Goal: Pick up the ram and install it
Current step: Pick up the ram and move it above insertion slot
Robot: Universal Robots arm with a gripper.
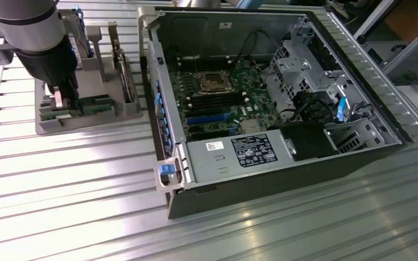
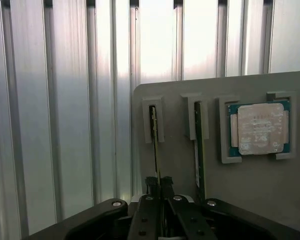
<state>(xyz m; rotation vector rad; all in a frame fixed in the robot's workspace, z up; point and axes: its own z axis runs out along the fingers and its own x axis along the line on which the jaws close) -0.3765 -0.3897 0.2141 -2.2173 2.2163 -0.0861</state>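
Observation:
The ram (image 2: 154,135) stands on edge in a slot of the grey holder (image 2: 250,190), seen as a thin dark-green strip. My gripper (image 2: 158,181) straddles its middle, one black fingertip (image 2: 151,181) pressed against each side of the stick. A second ram stick (image 2: 199,145) stands in the neighbouring slot. In the exterior view my gripper (image 1: 69,106) reaches down into the holder (image 1: 100,120) at the exterior view's left, beside the open computer case (image 1: 325,163). The long black memory slots (image 1: 213,100) lie on the motherboard just below the processor socket (image 1: 213,81).
A square silver processor chip (image 2: 260,129) rests in a pocket of the holder. Wider cards (image 1: 125,76) stand upright in the holder between my arm and the case wall (image 1: 151,70). A power supply (image 1: 231,155) and drive cages (image 1: 318,70) crowd the case. The table is ribbed metal (image 1: 71,190).

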